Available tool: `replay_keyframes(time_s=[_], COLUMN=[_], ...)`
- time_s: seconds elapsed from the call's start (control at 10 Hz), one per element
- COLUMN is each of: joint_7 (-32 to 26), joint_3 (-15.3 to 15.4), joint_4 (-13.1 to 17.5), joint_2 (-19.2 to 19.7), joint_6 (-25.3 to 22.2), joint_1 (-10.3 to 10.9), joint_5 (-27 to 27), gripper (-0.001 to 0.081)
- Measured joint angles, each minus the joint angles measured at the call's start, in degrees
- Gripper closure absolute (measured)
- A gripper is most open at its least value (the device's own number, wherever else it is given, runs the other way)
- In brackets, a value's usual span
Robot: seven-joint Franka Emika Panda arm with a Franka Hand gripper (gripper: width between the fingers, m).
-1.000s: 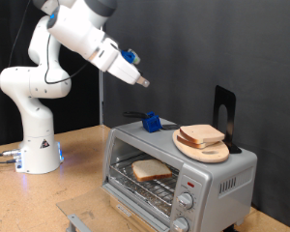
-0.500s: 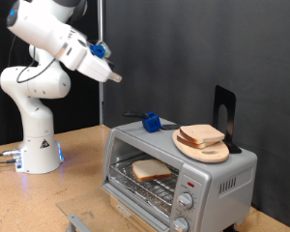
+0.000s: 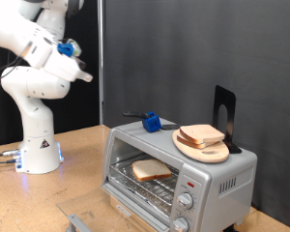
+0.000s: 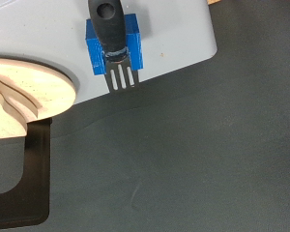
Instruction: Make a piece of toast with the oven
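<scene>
Piece of toast on rack inside oven, door open. Gripper raised far left, nothing visibly held; fully open. Loading step looks done.

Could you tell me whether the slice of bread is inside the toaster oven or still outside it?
Inside. The pale tan square slice of toast lies on the wire rack within the silver-grey metal toaster oven. The pincer is far away, up high.

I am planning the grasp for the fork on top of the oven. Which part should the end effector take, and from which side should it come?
Probably the black handle of the fork, from above. It lies flat across a blue holder on the oven roof, with the tines sticking out past the edge, so the raised handle leaves room for fingers on both sides. The end effector is high at the exterior view's left.
</scene>
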Motion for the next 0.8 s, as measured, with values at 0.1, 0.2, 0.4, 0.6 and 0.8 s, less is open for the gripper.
replay_keyframes(time_s=[0.1, 0.2, 0.4, 0.6, 0.8], joint_7=[0.48, 4.55, 15.63, 26.98, 32.36], joint_3=[0.19, 0.27, -0.23, -0.77, -0.52], joint_4=[-0.09, 0.09, 1.76, 4.47, 8.22], joint_2=[-0.05, 0.24, 3.07, 8.44, 13.61], joint_6=[0.01, -1.89, -6.33, -9.06, -10.12], joint_1=[0.00, -0.13, -1.98, -4.87, -6.53], joint_5=[0.00, -2.30, -6.14, -8.64, -14.02], gripper=[-0.0002, -0.0002, -0.0002, -0.0002, -0.0002])
